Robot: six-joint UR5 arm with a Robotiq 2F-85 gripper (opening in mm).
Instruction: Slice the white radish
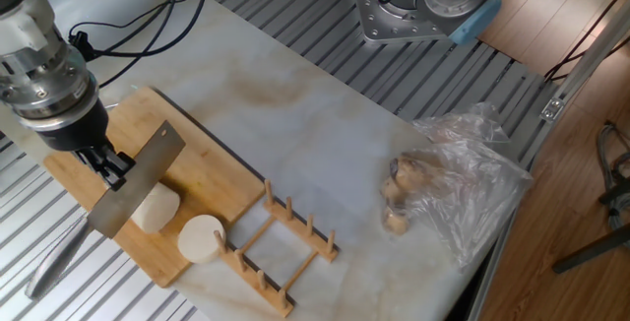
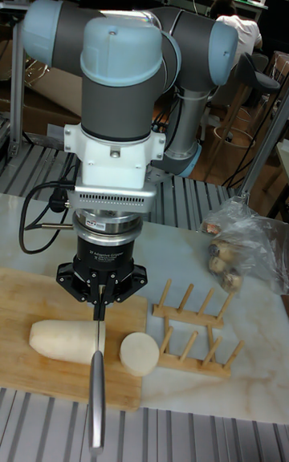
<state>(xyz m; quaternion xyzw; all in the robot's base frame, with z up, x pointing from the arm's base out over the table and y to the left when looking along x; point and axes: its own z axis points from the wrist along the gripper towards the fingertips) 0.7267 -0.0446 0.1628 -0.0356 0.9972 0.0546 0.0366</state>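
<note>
Surface: pale marble-look table top (image 1: 325, 154) over ribbed metal framing; green screen and chairs far behind in the tall fixed view.
Board: one wooden cutting board (image 1: 212, 178) at the left of the table, holding the radish pieces.
White radish: two pieces on the board; long white radish (image 2: 64, 340) lying flat, partly hidden behind the blade in the fixed view.
Cut piece: one short round stub (image 2: 139, 352), just right of the long piece and apart from it, at the board's near right edge beside the rack.
Bag: one crumpled clear plastic bag (image 1: 472, 188) at the right of the table, with several brownish lumps (image 1: 399, 198) inside; exact count unclear.
Rack: one wooden peg rack (image 1: 285, 242), touching the board's right end.
Gripper: one gripper (image 2: 100, 292), fingers pressed together on the knife.
Knife: one knife (image 1: 133, 183), blade edge down on the long radish piece, handle pointing toward the near edge.
Cables: black cables (image 1: 148, 26) at the far left.
</note>
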